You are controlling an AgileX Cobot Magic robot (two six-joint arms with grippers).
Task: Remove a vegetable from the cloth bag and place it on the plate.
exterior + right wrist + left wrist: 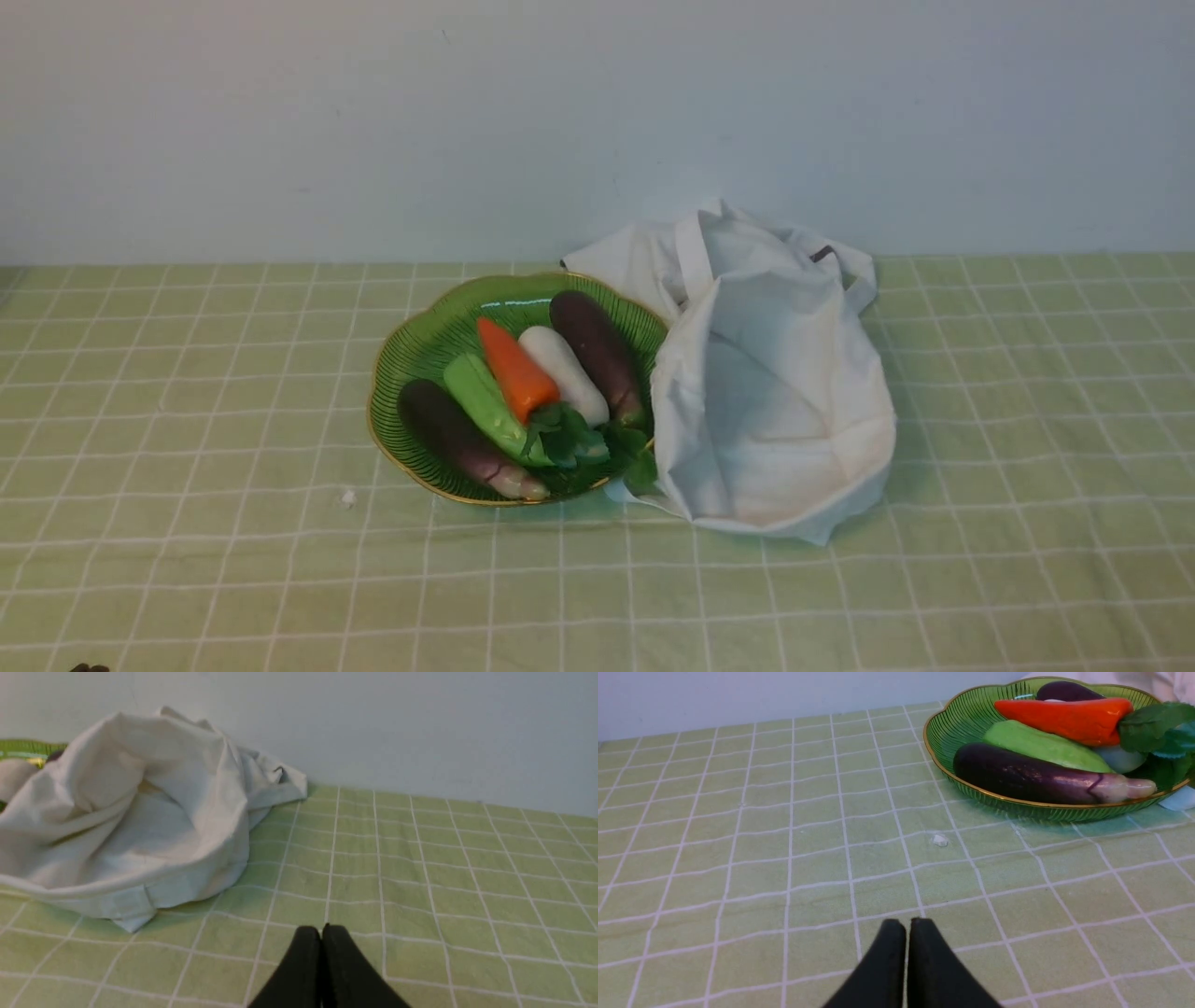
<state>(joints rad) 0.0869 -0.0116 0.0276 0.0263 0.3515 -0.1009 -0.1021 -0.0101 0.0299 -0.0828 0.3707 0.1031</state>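
Observation:
The orange carrot (513, 369) with green leaves lies on the green gold-rimmed plate (411, 350), between a light green vegetable (481, 397) and a white radish (563, 371). It also shows in the left wrist view (1064, 716) on the plate (957, 723). The white cloth bag (766, 373) lies slumped right of the plate, touching it, and shows in the right wrist view (131, 812). My left gripper (906, 924) is shut and empty over the tablecloth, short of the plate. My right gripper (321, 929) is shut and empty, beside the bag.
Two dark purple eggplants (597, 350) (457, 439) also lie on the plate. A small white crumb (347, 498) sits on the green checked tablecloth (187, 560) left of the plate. A pale wall (597, 121) stands behind the table.

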